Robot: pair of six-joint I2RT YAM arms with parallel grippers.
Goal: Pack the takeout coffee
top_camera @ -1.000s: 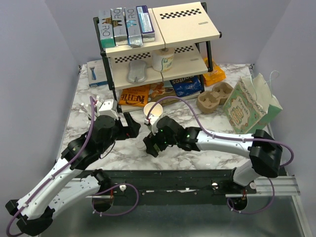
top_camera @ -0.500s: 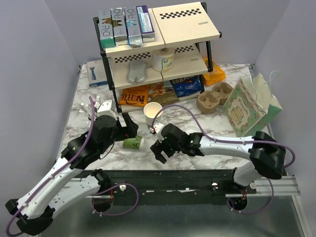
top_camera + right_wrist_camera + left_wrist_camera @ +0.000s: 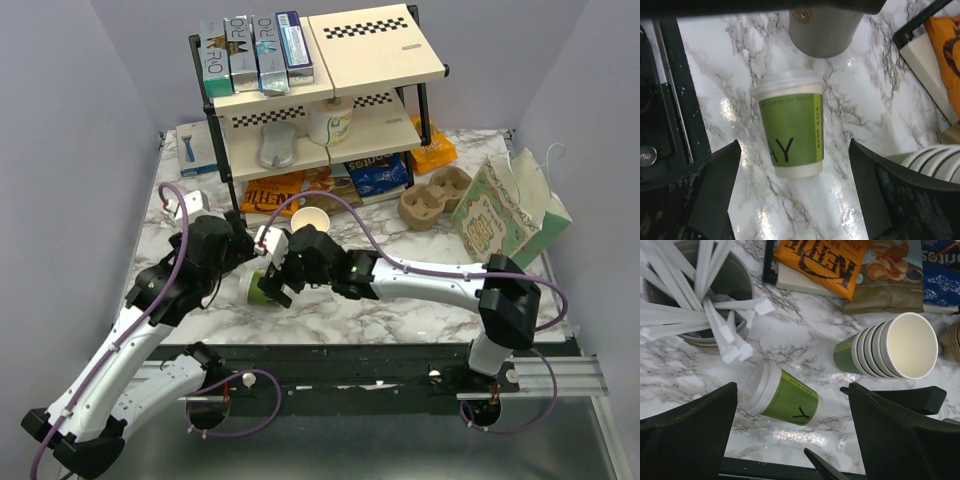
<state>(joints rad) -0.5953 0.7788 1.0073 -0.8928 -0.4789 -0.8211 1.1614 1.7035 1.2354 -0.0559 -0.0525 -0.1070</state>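
Observation:
The takeout coffee (image 3: 257, 289) lies on its side on the marble, a green-sided paper cup (image 3: 792, 132) with its white lid (image 3: 760, 389) on. My right gripper (image 3: 800, 195) is open just above it, one finger on each side of the cup's base end and touching nothing; in the top view this gripper (image 3: 276, 284) covers only the cup's base end. My left gripper (image 3: 795, 440) is open too, hovering well above the table, behind and to the left of the same cup (image 3: 783, 398), with nothing between its fingers, and in the top view it (image 3: 244, 260) hangs just left of the right one.
A stack of nested lidless cups (image 3: 310, 222) stands right behind the cup. Beside it, under the left arm, is a grey tin of wrapped straws (image 3: 722, 285). The shelf (image 3: 320, 110) with snack bags is behind; a brown cup carrier (image 3: 435, 197) and a green gift bag (image 3: 505, 215) sit to the right.
The right gripper swung left from beside the cup stack to over the lying cup. The left arm shifted left and back a little. Both stayed open.

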